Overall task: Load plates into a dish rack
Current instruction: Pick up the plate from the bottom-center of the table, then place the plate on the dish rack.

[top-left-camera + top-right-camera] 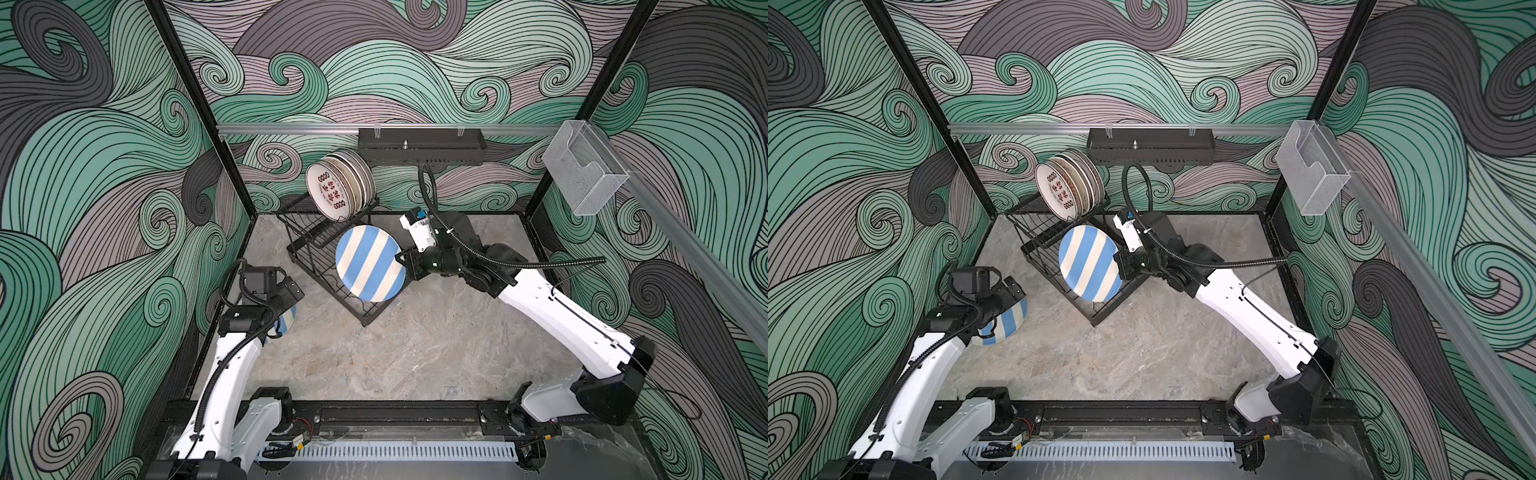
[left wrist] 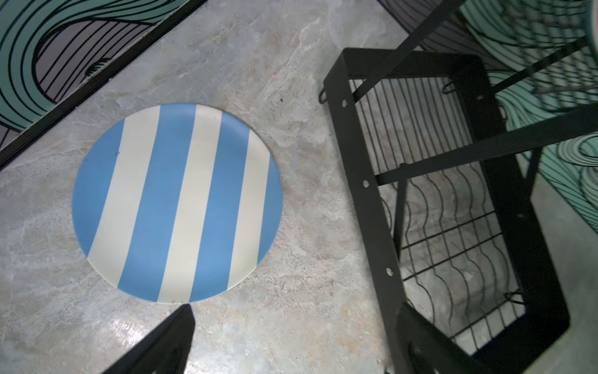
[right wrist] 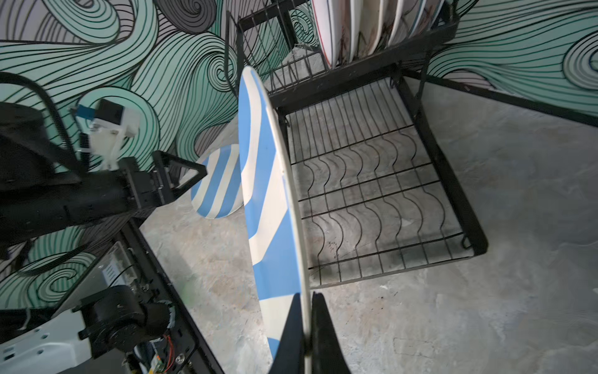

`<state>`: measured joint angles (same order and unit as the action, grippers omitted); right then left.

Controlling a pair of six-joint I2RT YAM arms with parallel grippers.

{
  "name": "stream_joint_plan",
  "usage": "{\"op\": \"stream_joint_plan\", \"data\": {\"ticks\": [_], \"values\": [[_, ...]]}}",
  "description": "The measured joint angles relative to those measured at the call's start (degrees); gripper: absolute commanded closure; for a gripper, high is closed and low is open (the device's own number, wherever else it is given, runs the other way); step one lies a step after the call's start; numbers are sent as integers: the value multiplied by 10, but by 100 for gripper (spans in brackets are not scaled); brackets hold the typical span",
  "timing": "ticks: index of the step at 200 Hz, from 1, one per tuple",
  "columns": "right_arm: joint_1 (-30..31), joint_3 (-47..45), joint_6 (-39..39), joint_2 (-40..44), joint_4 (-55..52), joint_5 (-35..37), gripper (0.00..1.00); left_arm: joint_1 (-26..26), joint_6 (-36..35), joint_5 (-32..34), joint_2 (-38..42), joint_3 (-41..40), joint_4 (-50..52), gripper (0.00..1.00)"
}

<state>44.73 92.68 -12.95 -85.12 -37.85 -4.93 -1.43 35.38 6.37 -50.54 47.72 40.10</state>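
The right arm (image 1: 540, 303) is stretching in high, its jaws clamping tight on the rim of the striped plate (image 1: 370, 262), which is hanging roughly on edge over the dish rack (image 1: 309, 259) and its wavy lower wires (stacked plates (image 1: 340, 185) are filling the upper shelf). It should be lowering the plate edge-first and upright into one wire trough before loosening.

From both top views we look steeply down on the whole desk (image 1: 415, 353) from above its front edge (two near-equal views). Our wrist cameras sit close over it, both catching the rack (image 2: 355, 145).
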Motion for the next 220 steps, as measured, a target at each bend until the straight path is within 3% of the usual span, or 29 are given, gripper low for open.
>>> {"op": "stream_joint_plan", "data": {"ticks": [33, 81, 140, 185, 220], "values": [[0, 105, 39, -68, -25, 49, 100, -27, -40, -51, -19, 45, -3, 1], [0, 285, 85, -161, -35, 77, 100, -50, -78, -110, -63, 50, -4, 1], [1, 497, 120, -286, -25, 99, 100, -53, -71, -165, -64, -13, -56, 1], [9, 521, 147, -350, 6, 120, 100, -53, -66, -181, -75, -25, -61, 1], [19, 490, 173, -360, 64, 152, 100, -53, -64, -190, -77, -25, -72, 1]]}}
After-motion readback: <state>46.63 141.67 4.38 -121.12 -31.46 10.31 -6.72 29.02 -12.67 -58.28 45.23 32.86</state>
